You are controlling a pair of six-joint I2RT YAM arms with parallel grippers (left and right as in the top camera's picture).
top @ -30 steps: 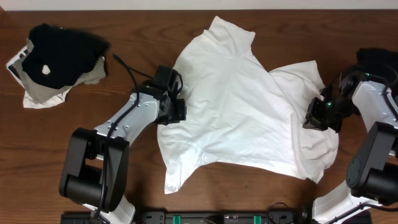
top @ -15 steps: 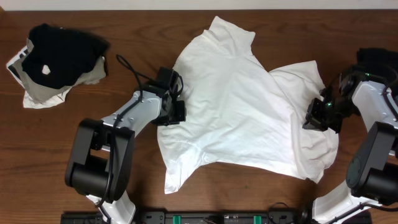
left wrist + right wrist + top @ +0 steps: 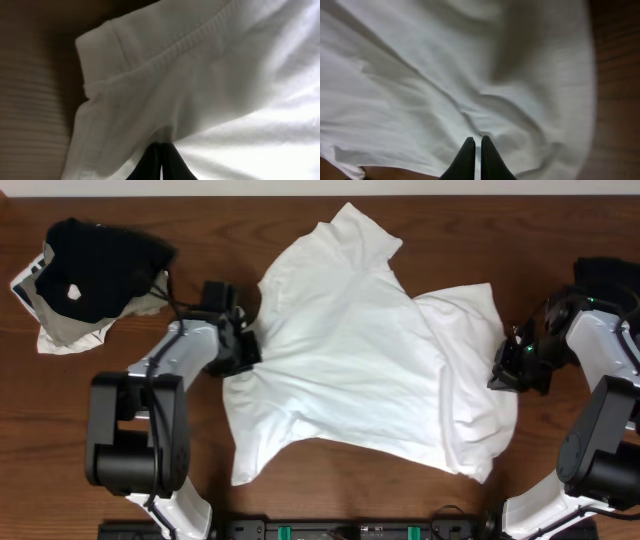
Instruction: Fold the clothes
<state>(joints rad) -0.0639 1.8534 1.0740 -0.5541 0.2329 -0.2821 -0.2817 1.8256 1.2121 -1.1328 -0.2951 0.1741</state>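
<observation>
T-shirt [image 3: 360,350]: white, rumpled, lying mid-worktop [image 3: 60,410] between both arms.
left fingers [image 3: 150,165]: pressed together, pinching the T-shirt's left edge beside a stitched hem.
right fingers [image 3: 462,162]: pressed together, empty, just above the T-shirt's right edge.
black garment [image 3: 95,260]: far left on a pale heap, well apart from the T-shirt.

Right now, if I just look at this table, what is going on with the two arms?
Two robot arms are working on a white T-shirt that lies spread but rumpled, not yet folded, on the wooden table. The left pincer is shut on the shirt's left edge, and the right pincer hovers empty over the cloth near its right edge. A pile with a black garment sits apart at the far left corner.
</observation>
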